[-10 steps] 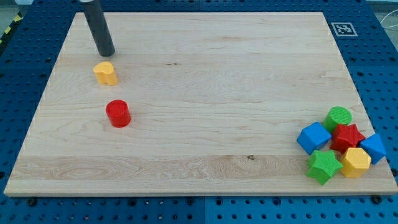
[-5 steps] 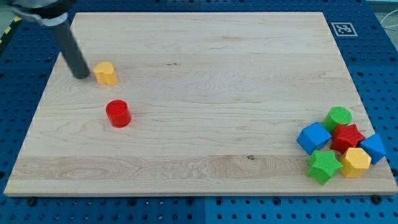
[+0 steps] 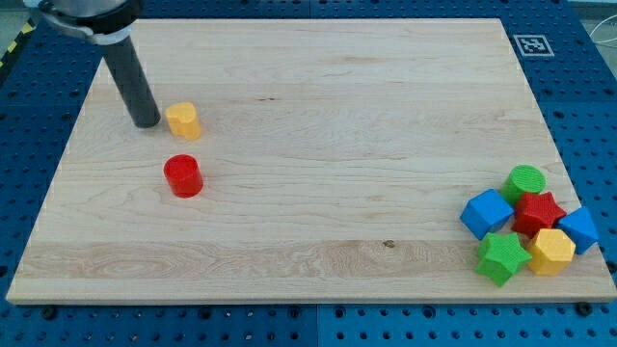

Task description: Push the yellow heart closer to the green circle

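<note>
Near the view's upper left, my tip (image 3: 147,123) rests on the counter (image 3: 318,145) just left of the yellow heart (image 3: 183,121) — so close that rod and heart look to be touching, though I cannot tell for sure. The rod leans up and toward the view's top left, where its wider collar leaves the frame. No gripper is in view; the arm ends in this plain dark rod.

Below the heart, slightly toward the view's bottom, stands the red cylinder (image 3: 182,176), apart from both heart and tip.

Far across the counter, at the view's lower right, the other blocks sit packed together. The green circle (image 3: 525,180) is at the top of that cluster — well apart from the heart, with nearly the whole width of the wood between them. Just below the circle is the red star (image 3: 538,212), touching or nearly touching it. Left of the star is a blue cube (image 3: 486,213); right of the star, at the counter's edge, is a second blue block (image 3: 580,228). Beneath the star lie the green star (image 3: 501,257) on the left and a yellow hexagon-like block (image 3: 552,251) on the right, side by side.

A black-and-white marker (image 3: 531,44) is at the counter's top right corner. Blue pegboard (image 3: 39,106) surrounds the wood.
</note>
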Motion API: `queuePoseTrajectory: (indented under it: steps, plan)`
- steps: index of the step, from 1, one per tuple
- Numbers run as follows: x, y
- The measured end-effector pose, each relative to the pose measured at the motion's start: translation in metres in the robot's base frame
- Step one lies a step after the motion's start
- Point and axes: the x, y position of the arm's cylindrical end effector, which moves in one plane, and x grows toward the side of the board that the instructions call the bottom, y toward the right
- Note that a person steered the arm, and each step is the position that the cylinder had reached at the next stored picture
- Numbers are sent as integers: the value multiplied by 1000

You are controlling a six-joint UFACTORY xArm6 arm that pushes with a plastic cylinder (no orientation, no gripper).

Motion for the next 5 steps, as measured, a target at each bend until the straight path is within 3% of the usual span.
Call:
queuePoseTrajectory:
  steps: [5]
  plan:
    - [-6,81]
